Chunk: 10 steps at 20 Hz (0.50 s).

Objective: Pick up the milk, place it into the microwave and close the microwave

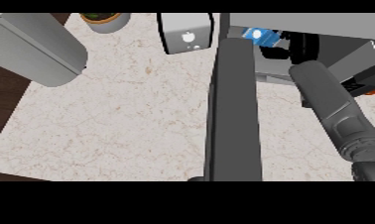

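The milk [261, 35], a small blue and white carton, sits tilted inside the open microwave [307, 24] at the upper right. My right hand [299, 47] reaches into the cavity from the right forearm and curls against the carton's right side. Most of the carton is hidden by the hand and the cavity's shadow. The microwave's dark door [234, 114] stands swung open toward me and appears edge-on as a long slab down the middle. A smooth light grey object stands at the upper left; my left hand is out of view.
A white boxy appliance [187, 32] stands at the back, just left of the microwave. A potted plant [106, 20] is at the back left. The pale marble counter [124, 124] spreads left of the door, with a dark edge at the far left.
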Available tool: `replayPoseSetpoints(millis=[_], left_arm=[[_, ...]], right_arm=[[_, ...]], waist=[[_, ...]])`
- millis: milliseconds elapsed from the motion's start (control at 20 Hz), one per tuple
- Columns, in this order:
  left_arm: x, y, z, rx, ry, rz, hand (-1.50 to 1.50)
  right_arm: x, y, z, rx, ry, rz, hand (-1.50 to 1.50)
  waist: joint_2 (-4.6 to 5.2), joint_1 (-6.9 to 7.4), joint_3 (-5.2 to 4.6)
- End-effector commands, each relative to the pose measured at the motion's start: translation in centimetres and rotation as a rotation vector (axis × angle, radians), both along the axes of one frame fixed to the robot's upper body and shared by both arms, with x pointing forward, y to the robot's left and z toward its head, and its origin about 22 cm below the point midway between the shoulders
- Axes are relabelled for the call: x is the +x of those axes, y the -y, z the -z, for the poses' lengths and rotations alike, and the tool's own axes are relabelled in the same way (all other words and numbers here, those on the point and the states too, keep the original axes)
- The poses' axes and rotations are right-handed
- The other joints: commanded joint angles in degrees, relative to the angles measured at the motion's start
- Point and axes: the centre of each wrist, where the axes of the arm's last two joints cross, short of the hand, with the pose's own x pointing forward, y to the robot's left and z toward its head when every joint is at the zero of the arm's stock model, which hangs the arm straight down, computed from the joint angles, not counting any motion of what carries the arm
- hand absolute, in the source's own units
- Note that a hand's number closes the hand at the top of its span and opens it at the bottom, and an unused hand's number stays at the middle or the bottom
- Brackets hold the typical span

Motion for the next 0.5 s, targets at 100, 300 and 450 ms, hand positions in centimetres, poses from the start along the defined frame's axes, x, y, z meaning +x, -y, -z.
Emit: replayPoseSetpoints(millis=[100, 300, 450], left_arm=[[0.4, 0.0, -0.2, 0.042, 0.006, 0.003, -1.50], [0.8, 0.4, -0.1, 0.055, -0.006, 0.001, -1.50], [1.1, 0.0, 0.7, 0.044, -0.017, 0.034, -1.50]], right_arm=[[-1.9, 3.2, 2.5, -0.121, -0.047, 0.273, -1.50], [-0.4, 1.0, 0.5, -0.088, -0.017, 0.055, -1.50], [0.3, 0.4, -0.7, -0.076, -0.008, 0.025, -1.50]], waist=[[0.68, 1.30, -0.04], [0.12, 0.89, 0.21], [0.31, 1.52, 0.10]])
